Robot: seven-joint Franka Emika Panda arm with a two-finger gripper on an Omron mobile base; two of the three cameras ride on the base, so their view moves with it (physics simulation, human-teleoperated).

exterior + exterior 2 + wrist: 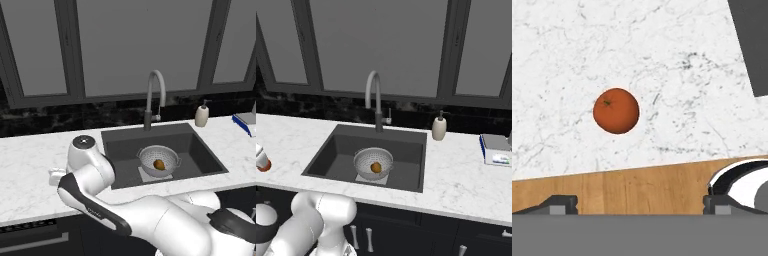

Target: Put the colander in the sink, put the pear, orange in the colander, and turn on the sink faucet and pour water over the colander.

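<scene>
Colander [373, 161] in sink [336, 156], pear [376, 167] inside; sink faucet [375, 97] behind; orange [264, 165] far left on counter [456, 180]

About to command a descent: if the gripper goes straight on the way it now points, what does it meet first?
Probably the orange, on the white marble counter. It sits slightly left of centre in the hand view, ahead of the open gripper. Depth is unclear, so one finger could touch bare counter beside it.

— Orange [264, 165] at the left edge of the right base view: cut off by the frame and half hidden behind the white wrist, on the counter's [456, 180] left end.

— Gripper [640, 205] fingertips barely showing. Blue-and-white object [246, 122] at the counter's right end: cropped, unidentifiable.
</scene>
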